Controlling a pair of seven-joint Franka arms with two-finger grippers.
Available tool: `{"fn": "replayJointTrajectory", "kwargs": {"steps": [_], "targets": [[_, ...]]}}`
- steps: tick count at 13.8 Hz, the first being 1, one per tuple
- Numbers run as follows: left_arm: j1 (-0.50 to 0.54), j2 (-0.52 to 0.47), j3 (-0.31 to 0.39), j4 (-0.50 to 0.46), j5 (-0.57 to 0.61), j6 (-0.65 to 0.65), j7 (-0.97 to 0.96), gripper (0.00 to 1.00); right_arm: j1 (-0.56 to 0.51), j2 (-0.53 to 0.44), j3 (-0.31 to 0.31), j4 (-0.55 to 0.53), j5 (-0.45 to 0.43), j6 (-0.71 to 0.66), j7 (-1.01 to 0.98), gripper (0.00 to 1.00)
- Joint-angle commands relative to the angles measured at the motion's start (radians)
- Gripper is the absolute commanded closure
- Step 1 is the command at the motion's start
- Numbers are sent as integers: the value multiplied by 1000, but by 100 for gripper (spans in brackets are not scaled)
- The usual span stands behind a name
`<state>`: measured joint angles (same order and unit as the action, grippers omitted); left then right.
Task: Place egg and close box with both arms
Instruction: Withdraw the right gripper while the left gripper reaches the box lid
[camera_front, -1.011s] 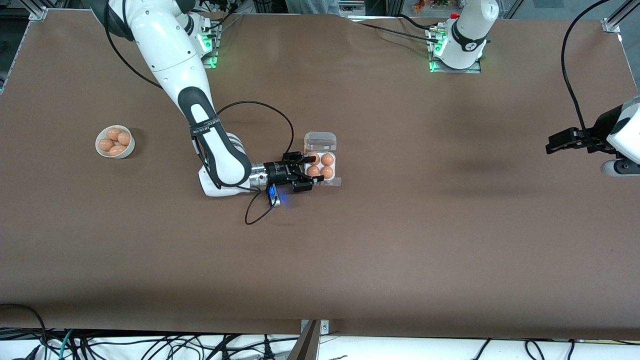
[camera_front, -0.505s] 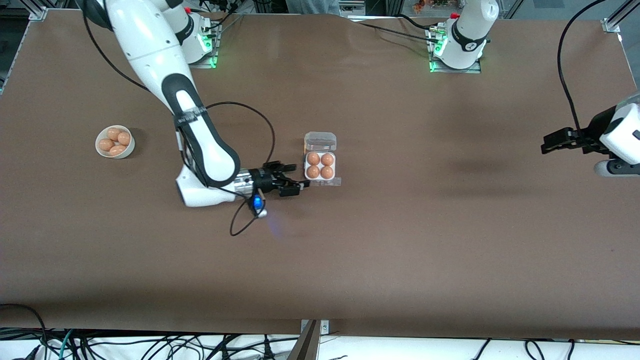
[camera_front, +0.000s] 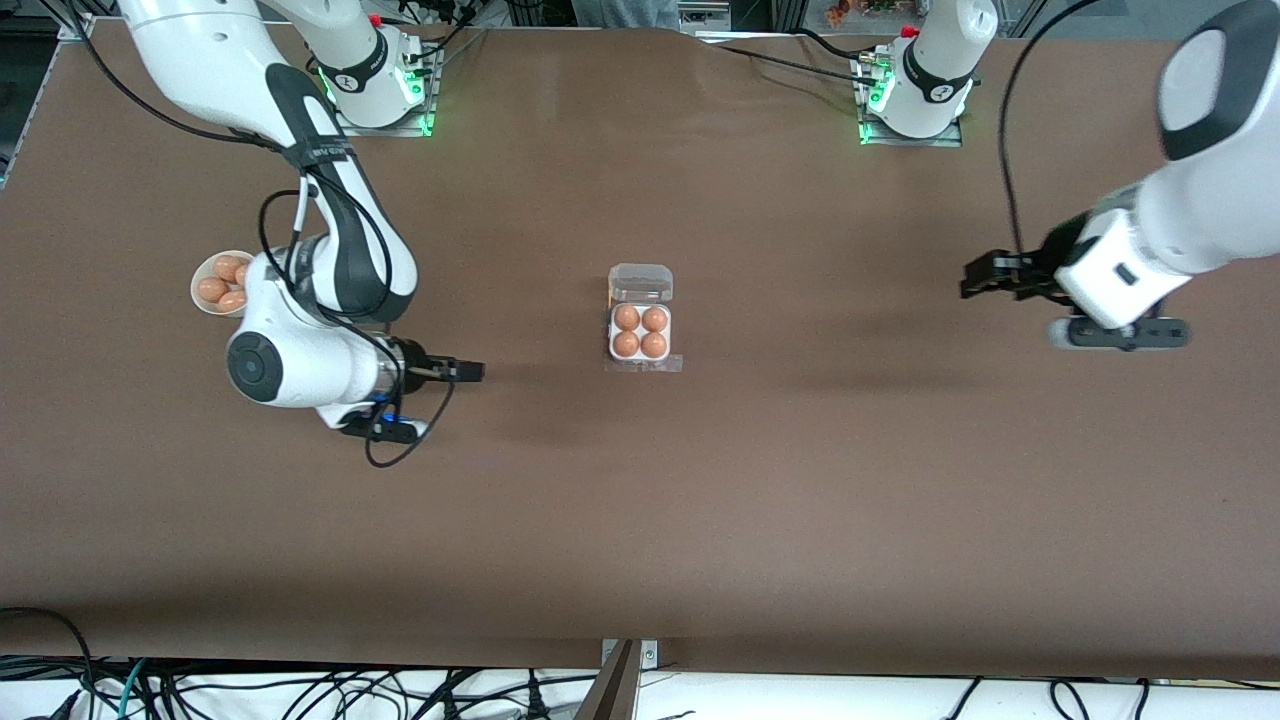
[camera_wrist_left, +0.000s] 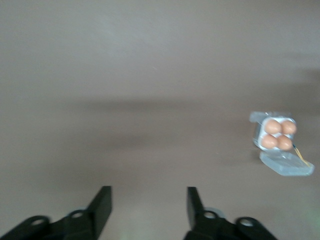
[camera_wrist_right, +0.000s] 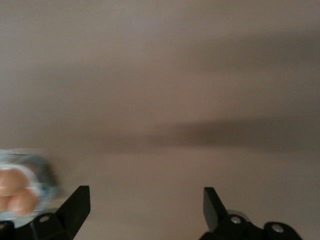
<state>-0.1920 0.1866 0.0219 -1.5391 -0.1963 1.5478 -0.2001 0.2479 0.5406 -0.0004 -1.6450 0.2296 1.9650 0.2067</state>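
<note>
The box (camera_front: 641, 352) sits mid-table with its clear lid (camera_front: 640, 282) hinged open, on the side farther from the front camera. Each of its four cells holds a tan-orange egg (camera_front: 627, 318); I cannot tell which one is the task's egg. My right gripper (camera_front: 468, 371) hangs open and empty over bare table between the bowl and the box. Its wrist view shows the gripper (camera_wrist_right: 145, 201) with the box (camera_wrist_right: 35, 167) at the frame's edge. My left gripper (camera_front: 985, 275) is open and empty over the table toward the left arm's end. The left wrist view shows the gripper (camera_wrist_left: 148, 200) and the box (camera_wrist_left: 257, 134) far off.
A round white bowl (camera_front: 203, 293) with several more eggs stands toward the right arm's end, partly hidden by the right arm's wrist. A black cable (camera_front: 385, 455) loops under that wrist. The brown table stretches wide around the box.
My right gripper has drawn back from the box toward the bowl. My left arm has swung in from the table's edge toward the box.
</note>
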Motion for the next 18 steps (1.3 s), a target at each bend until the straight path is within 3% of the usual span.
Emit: {"fn": "replayJointTrajectory", "kwargs": {"steps": [1,3,7,10,15,18], "targets": [[-140,39,10,22,-12,-20,-199,64,-47,-184,16,-146,-213,21,-32,0],[-240,85,12,24,-12,-18,-335,74,-67,-287,16,-180,-333,6,-30,0],[-348,172,10,25,-57,-15,-412,85,-123,-436,13,-162,-371,-110,-29,0],[-353,234,10,68,-176,-15,-404,87,-139,-481,8,-78,-363,-227,-38,0],[-437,329,10,88,-273,-12,-410,87,-156,-574,-9,-64,-354,-285,-32,0],[-483,390,10,128,-288,-11,-417,87,-171,-591,-9,-61,-279,-291,-35,0]]}}
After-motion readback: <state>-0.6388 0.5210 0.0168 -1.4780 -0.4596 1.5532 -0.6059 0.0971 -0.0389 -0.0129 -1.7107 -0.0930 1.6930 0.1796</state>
